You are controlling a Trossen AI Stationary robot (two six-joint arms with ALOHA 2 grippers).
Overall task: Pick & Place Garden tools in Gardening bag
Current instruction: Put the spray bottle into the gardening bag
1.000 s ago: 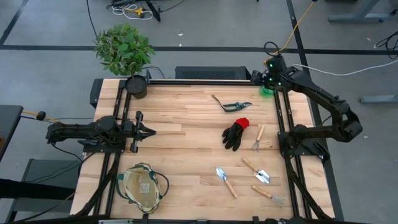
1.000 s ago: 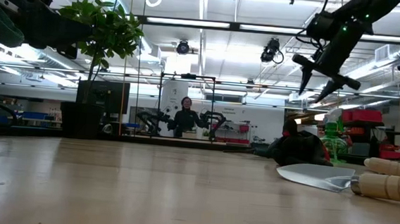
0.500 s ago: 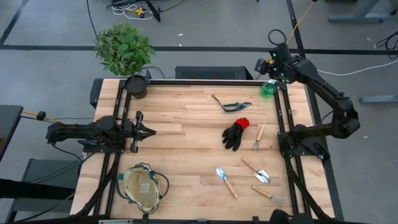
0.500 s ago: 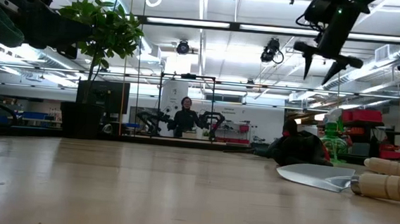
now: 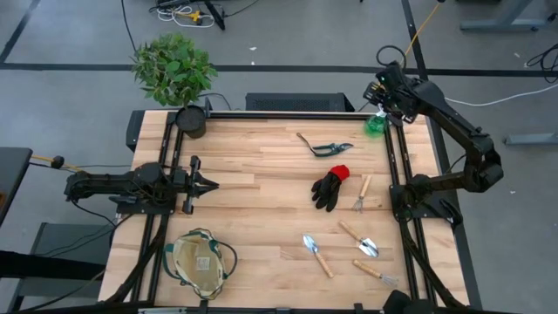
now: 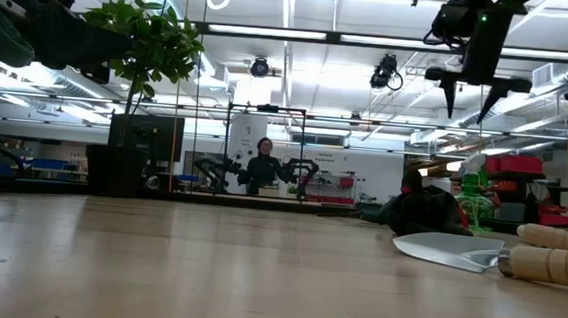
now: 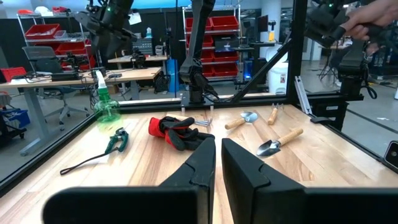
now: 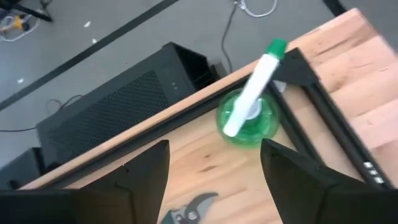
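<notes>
While five hand tools [image 5: 357, 237] lie, one glove [image 5: 330, 187] rests.

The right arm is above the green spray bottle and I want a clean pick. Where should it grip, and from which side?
Probably the spray bottle's round green body or the neck under the white nozzle, coming straight down from above. It stands upright at the table's far right corner beside the black frame post, leaving little room sideways. The right gripper hangs above it, jaws open.
</notes>
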